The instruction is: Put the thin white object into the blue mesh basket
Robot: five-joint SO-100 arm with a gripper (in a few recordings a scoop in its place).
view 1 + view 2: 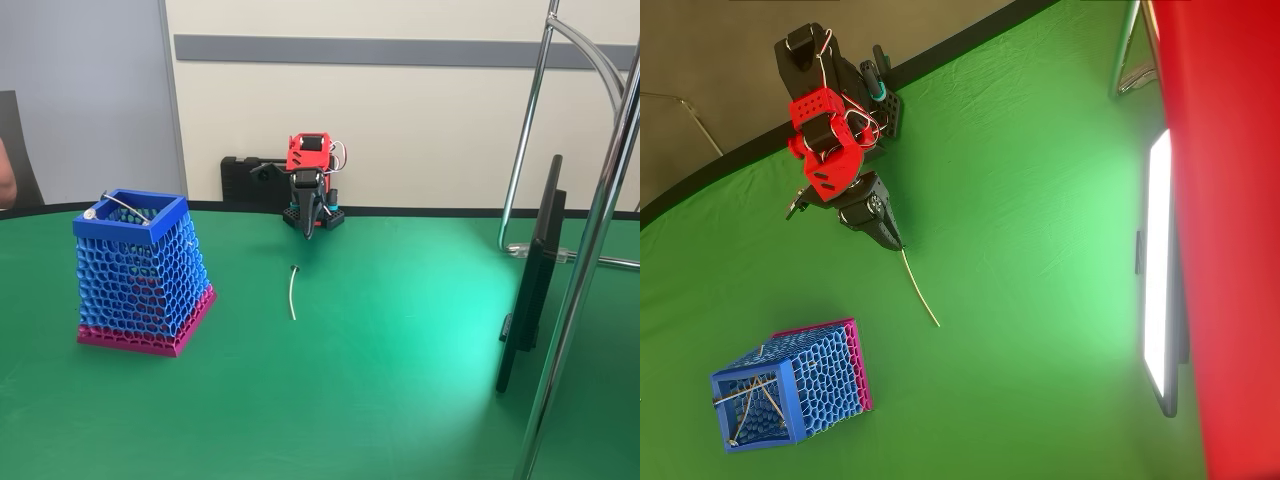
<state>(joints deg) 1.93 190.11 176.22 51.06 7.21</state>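
The thin white object point(292, 292) lies flat on the green table point(400, 380), to the right of the blue mesh basket point(140, 272) and well apart from it in the fixed view. The gripper point(896, 240) points down just above the object's far end point(905, 255); its fingers appear together, holding nothing. Another thin pale strip point(125, 206) rests across the basket's rim.

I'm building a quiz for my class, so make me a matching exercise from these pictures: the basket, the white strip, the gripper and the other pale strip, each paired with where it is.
1. blue mesh basket
2. thin white object
3. gripper
4. pale strip at the basket

A. lying flat on the green table
B. resting inside the basket, across its rim
C. standing at the left in the fixed view
D. pointing down just behind the strip's far end

Pairs: 1-C, 2-A, 3-D, 4-B
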